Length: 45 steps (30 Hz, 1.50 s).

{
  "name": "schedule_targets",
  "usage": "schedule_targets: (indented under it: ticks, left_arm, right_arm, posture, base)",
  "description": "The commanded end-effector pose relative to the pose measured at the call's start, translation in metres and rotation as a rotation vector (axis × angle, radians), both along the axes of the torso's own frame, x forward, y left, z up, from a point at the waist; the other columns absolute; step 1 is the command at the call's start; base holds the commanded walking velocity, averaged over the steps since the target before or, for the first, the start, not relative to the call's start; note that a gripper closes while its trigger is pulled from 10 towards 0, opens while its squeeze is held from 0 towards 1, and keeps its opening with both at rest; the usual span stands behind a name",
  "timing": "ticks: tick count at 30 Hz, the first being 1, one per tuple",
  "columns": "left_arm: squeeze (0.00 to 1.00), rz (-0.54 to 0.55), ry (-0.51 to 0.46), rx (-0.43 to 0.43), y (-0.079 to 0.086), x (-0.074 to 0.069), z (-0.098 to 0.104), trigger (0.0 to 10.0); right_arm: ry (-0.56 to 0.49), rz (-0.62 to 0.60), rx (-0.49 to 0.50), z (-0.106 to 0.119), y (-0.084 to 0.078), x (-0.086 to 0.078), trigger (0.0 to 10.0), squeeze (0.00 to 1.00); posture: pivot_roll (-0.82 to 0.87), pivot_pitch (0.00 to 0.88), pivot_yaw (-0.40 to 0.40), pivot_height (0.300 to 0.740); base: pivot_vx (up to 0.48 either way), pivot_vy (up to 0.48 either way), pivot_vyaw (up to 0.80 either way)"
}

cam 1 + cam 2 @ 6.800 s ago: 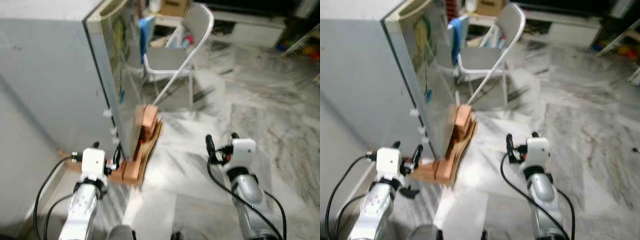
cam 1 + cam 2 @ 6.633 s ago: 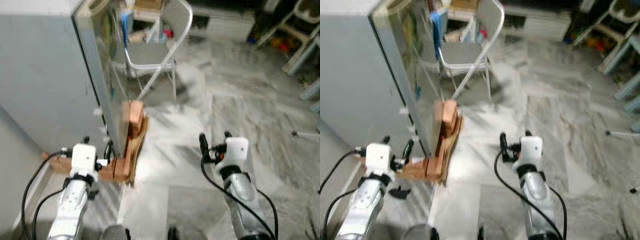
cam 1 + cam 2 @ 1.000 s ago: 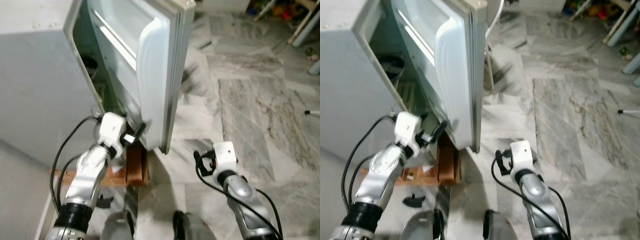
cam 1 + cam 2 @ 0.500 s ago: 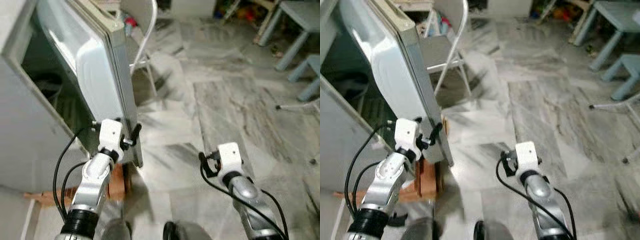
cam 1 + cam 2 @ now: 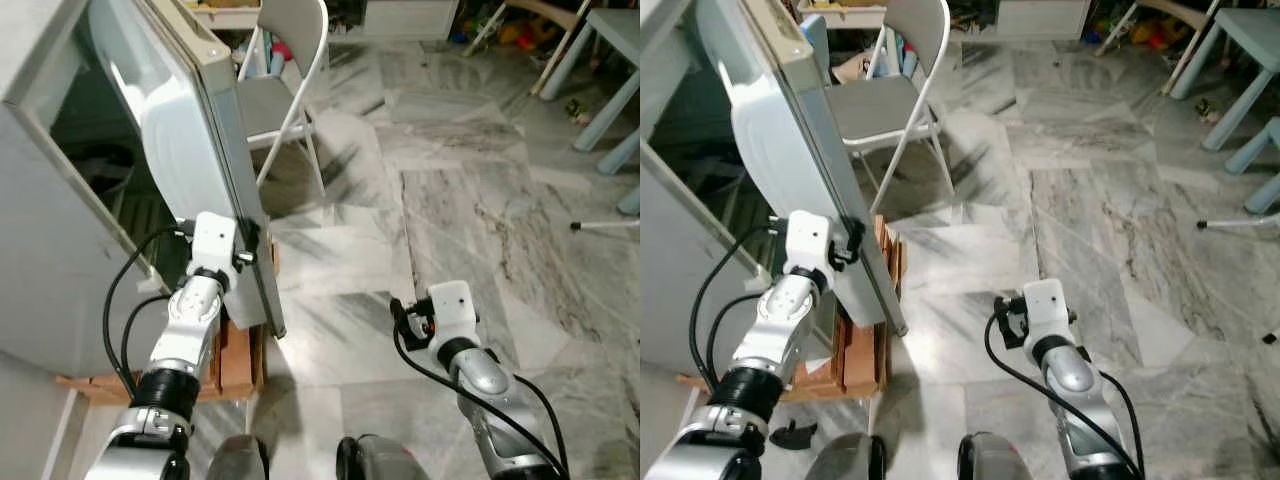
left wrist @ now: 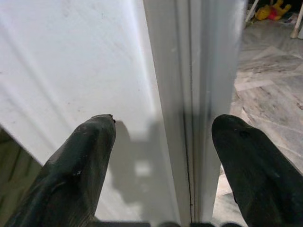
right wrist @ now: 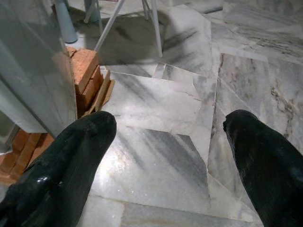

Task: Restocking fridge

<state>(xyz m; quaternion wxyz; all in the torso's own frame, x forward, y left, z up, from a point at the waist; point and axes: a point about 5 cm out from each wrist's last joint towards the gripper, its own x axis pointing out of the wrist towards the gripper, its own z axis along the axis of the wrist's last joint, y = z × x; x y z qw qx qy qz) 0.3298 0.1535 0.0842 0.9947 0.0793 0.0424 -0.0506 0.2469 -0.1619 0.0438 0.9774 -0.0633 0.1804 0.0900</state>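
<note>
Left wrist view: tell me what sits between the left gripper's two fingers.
The free edge of the open fridge door runs between the left gripper's spread fingers, one finger on each face of it.

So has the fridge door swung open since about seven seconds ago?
Yes. The door now stands away from the fridge body, baring the inside; before it was shut.

The left arm reaches up from the lower left of the head views, its left tool (image 5: pixel 243 243) raised left of centre with black fingers (image 6: pixel 80 175) spread wide. The right arm is bent low at lower right, its right tool (image 7: pixel 165 156) also spread wide.
</note>
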Motion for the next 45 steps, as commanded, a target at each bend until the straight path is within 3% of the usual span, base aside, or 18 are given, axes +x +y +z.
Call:
schedule_targets:
  ticks: [1,5,11,12,13,15,16,17,19,21,23,28,31,32,34,37,39,45]
  left_arm:
    - [0.00,0.006,0.001,0.021,-0.001,0.005,0.001,10.0]
    - [0.00,-0.022,0.007,-0.003,-0.020,0.020,0.013,10.0]
    - [0.00,-0.326,-0.107,-0.014,-0.106,0.034,0.057,10.0]
    - [0.00,-0.390,-0.117,-0.024,-0.122,0.032,0.062,10.0]
    - [0.00,-0.550,-0.152,-0.063,-0.157,0.023,0.074,10.0]
    - [0.00,-0.603,-0.165,-0.073,-0.166,0.019,0.077,10.0]
    - [0.00,-0.746,-0.181,-0.115,-0.191,0.006,0.085,10.0]
    - [0.00,-0.746,-0.181,-0.115,-0.191,0.006,0.085,10.0]
    - [0.00,-0.891,-0.207,-0.147,-0.214,-0.011,0.092,10.0]
    - [0.00,-0.923,-0.189,-0.175,-0.218,-0.016,0.091,10.0]
    - [0.00,-0.882,-0.173,-0.130,-0.206,-0.010,0.079,10.0]
    - [0.00,-0.694,-0.092,-0.077,-0.129,0.010,0.046,10.0]
    - [0.00,-0.642,-0.073,-0.053,-0.103,0.011,0.036,10.0]
    - [0.00,-0.572,-0.065,-0.037,-0.074,0.007,0.026,10.0]
    - [0.00,-0.475,-0.040,-0.015,-0.040,-0.002,0.011,10.0]
    - [0.00,-0.443,-0.032,-0.015,-0.028,-0.011,0.004,10.0]
    - [0.00,-0.383,-0.016,-0.008,-0.010,-0.029,-0.007,10.0]
    - [0.00,-0.284,-0.001,-0.016,0.002,-0.053,-0.017,10.0]
  right_arm:
    - [-0.002,0.002,-0.003,0.000,0.000,0.001,10.0,0.00]
    - [0.003,0.014,-0.016,-0.001,0.001,0.003,10.0,0.00]
    - [0.019,0.023,-0.023,-0.003,0.002,0.005,10.0,0.00]
    - [0.019,0.025,-0.024,-0.003,0.003,0.005,10.0,0.00]
    - [0.017,0.025,-0.025,-0.003,0.003,0.005,10.0,0.00]
    - [0.017,0.024,-0.026,-0.003,0.003,0.005,10.0,0.00]
    - [0.017,0.022,-0.026,-0.003,0.003,0.005,10.0,0.00]
    - [0.017,0.022,-0.026,-0.003,0.003,0.005,10.0,0.00]
    - [0.018,0.022,-0.025,-0.003,0.004,0.005,10.0,0.00]
    - [0.021,0.024,-0.021,-0.004,0.004,0.005,10.0,0.00]
    - [0.024,0.027,-0.017,-0.005,0.005,0.006,10.0,0.00]
    - [0.023,0.023,-0.006,-0.004,0.006,0.006,10.0,0.00]
    - [0.011,0.021,0.001,-0.003,0.006,0.006,10.0,0.00]
    - [-0.010,0.019,0.008,-0.001,0.006,0.006,10.0,0.00]
    - [-0.030,0.016,0.012,0.003,0.007,0.007,10.0,0.00]
    - [-0.021,0.006,0.008,0.002,0.005,0.005,10.0,0.00]
    - [-0.028,-0.010,0.017,0.002,0.003,0.005,10.0,0.00]
    - [-0.027,-0.005,0.007,0.002,0.000,0.004,10.0,0.00]
  posture:
    - [0.07,0.101,-0.003,0.740]
    - [0.07,0.098,-0.006,0.740]
    - [0.06,0.088,-0.008,0.740]
    - [0.06,0.086,-0.007,0.740]
    - [0.05,0.085,-0.004,0.740]
    - [0.05,0.085,-0.004,0.740]
    - [0.05,0.086,-0.002,0.740]
    - [0.05,0.086,-0.002,0.740]
    - [0.05,0.087,-0.001,0.740]
    - [0.05,0.088,-0.001,0.740]
    - [0.05,0.090,-0.001,0.740]
    - [0.06,0.096,0.000,0.740]
    - [0.07,0.097,0.001,0.740]
    - [0.07,0.099,0.004,0.740]
    - [0.07,0.103,0.008,0.740]
    - [0.07,0.106,0.009,0.740]
    - [0.07,0.108,0.009,0.740]
    - [0.08,0.116,0.003,0.740]
  base:
    - [0.000,0.000,0.00]
    - [0.000,0.000,0.00]
    - [0.000,0.000,0.00]
    - [0.000,0.000,0.00]
    - [0.000,0.000,0.00]
    - [0.000,0.000,0.00]
    - [0.000,0.000,0.00]
    - [0.000,0.000,0.00]
    - [0.000,0.000,0.00]
    - [0.000,0.000,0.00]
    - [0.000,0.000,0.00]
    - [0.000,0.000,0.00]
    - [0.000,0.000,0.00]
    - [0.315,0.000,0.00]
    - [0.401,-0.259,0.00]
    - [0.410,-0.245,0.00]
    - [0.429,0.000,-0.80]
    - [0.444,0.000,-0.80]
